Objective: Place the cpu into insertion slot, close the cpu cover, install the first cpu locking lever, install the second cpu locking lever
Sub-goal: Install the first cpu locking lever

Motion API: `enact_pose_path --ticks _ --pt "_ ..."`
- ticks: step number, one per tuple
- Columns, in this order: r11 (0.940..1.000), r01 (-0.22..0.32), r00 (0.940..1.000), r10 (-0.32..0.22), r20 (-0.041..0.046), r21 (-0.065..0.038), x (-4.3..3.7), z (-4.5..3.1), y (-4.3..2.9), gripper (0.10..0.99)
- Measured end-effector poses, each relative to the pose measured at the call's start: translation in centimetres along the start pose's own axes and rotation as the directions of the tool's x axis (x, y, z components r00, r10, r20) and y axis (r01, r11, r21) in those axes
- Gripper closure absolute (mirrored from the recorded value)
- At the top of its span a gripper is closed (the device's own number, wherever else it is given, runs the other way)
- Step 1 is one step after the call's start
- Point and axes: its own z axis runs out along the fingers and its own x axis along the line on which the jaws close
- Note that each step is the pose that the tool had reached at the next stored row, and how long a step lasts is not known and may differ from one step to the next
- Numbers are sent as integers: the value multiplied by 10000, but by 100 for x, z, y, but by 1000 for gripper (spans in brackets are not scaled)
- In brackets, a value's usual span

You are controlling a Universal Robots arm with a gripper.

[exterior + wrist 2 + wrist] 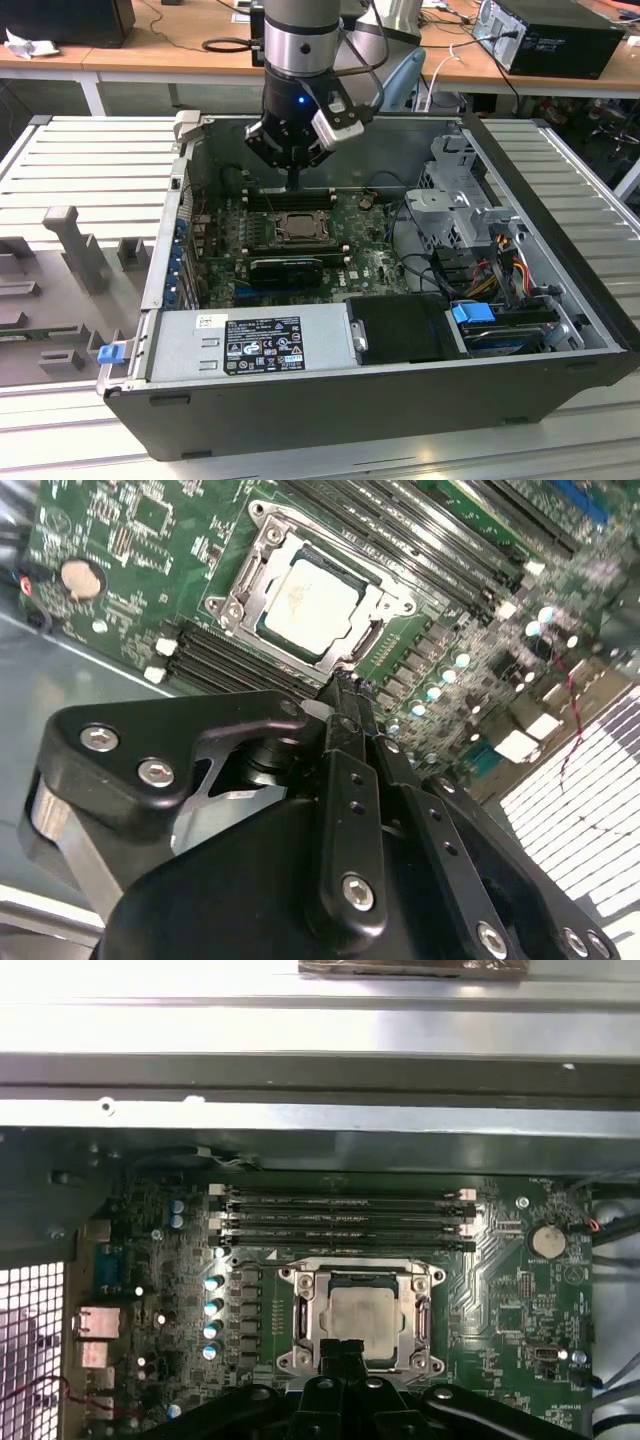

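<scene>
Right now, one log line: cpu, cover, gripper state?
tan-silver square cpu chip: lying flat | silvery metal cpu cover frame: down around chip | black gripper: shut, empty, tip at cover edge, contact unclear

open case [400,410] | power supply [250,345] | green motherboard [500,1300] | memory slots [345,1217] | coin battery [545,1241]

Robot arm [300,40] with a smooth silver-grey cylindrical wrist, ringed by a black band that carries a small lit blue light [301,99]. A matte black gripper [293,183] tapers to slim black fingers [345,740]. A white and grey camera block [336,125] is fixed to its side, and black cables [379,85] loop alongside. In the second wrist view, silver hex screws [100,740] stud the gripper's rounded black links.
</scene>
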Motion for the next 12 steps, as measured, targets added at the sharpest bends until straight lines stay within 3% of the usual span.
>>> enact_pose_path --ticks 5,12 --pt "9957 922 9957 -922 -46 13 0 5 0 980" --pt "9942 1079 9942 -1079 -6 19 28 8 1 980"
